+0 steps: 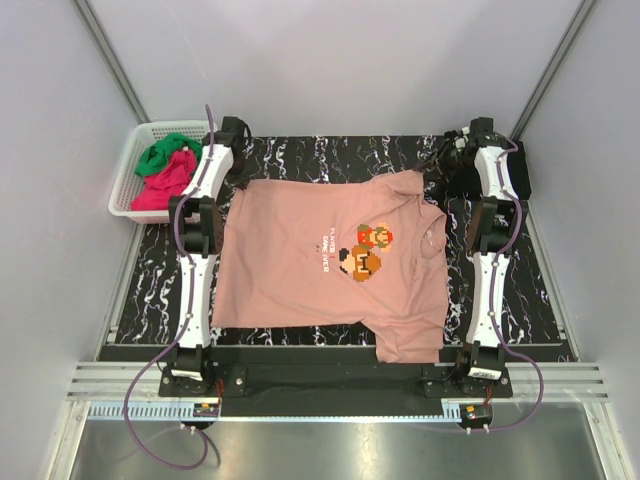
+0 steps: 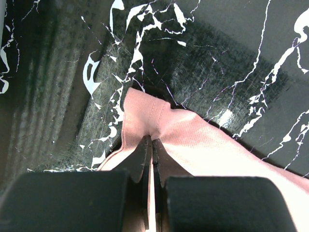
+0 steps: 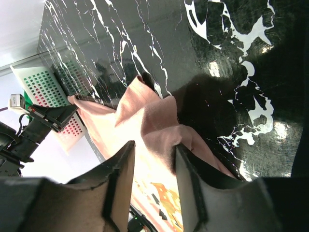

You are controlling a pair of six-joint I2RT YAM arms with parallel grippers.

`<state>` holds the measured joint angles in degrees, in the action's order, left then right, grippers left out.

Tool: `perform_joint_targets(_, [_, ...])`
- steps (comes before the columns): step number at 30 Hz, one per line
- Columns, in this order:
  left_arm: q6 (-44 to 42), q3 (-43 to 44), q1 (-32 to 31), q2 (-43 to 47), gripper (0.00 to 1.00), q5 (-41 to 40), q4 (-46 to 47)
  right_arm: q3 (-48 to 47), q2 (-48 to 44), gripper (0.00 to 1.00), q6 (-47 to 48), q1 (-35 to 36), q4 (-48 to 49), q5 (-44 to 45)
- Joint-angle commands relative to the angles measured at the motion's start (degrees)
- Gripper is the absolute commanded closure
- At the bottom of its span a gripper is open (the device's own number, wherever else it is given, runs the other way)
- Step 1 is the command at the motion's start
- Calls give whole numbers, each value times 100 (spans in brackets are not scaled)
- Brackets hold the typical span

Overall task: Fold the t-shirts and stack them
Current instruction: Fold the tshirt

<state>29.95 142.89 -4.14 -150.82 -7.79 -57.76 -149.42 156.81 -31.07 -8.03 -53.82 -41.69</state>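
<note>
A salmon-pink t-shirt (image 1: pixel 300 260) with a pixel-art figure lies spread flat on the black marbled table (image 1: pixel 330 155). My left gripper (image 1: pixel 237 172) is at its far left corner and shut on the hem; in the left wrist view the jaws (image 2: pixel 152 140) pinch the pink cloth (image 2: pixel 203 145) thinly between them. At the far right corner my right gripper (image 1: pixel 442 165) stands open over the bunched sleeve. In the right wrist view its fingers (image 3: pixel 154 145) straddle a raised fold of the shirt (image 3: pixel 145 106), which touches the right finger.
A white basket (image 1: pixel 125 195) at the back left holds a green tee (image 1: pixel 165 152) and a magenta-red tee (image 1: pixel 165 185). A black folded cloth (image 1: pixel 515 182) lies at the back right, beside the right arm. Grey walls close in on both sides.
</note>
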Motion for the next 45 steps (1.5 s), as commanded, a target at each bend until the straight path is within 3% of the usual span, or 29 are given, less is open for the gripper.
perform_joint_targets(1, [-78,28,27,53,100,-65,142,-175,-90,56,31,-32,74,-172])
perform_joint_targets(6, [-95,2,27,106,100,-56,177,-166,-2,82,-4,-32,74,-172])
perform_joint_targets(7, [-104,-15,27,115,100,-56,177,-166,16,83,-39,-32,82,-164])
perform_joint_targets(9, [-130,-42,27,150,100,-56,195,-166,42,100,-57,-32,82,-181])
perform_joint_targets(19, [-332,-332,-16,773,100,462,458,-131,-493,100,66,-32,3,-23])
perform_joint_targets(29, [-657,-858,-34,1950,100,682,608,-43,-1223,100,110,-23,-58,64])
perform_joint_targets(45, [-1114,-1580,10,2742,100,463,546,141,-2093,100,452,-32,-383,522])
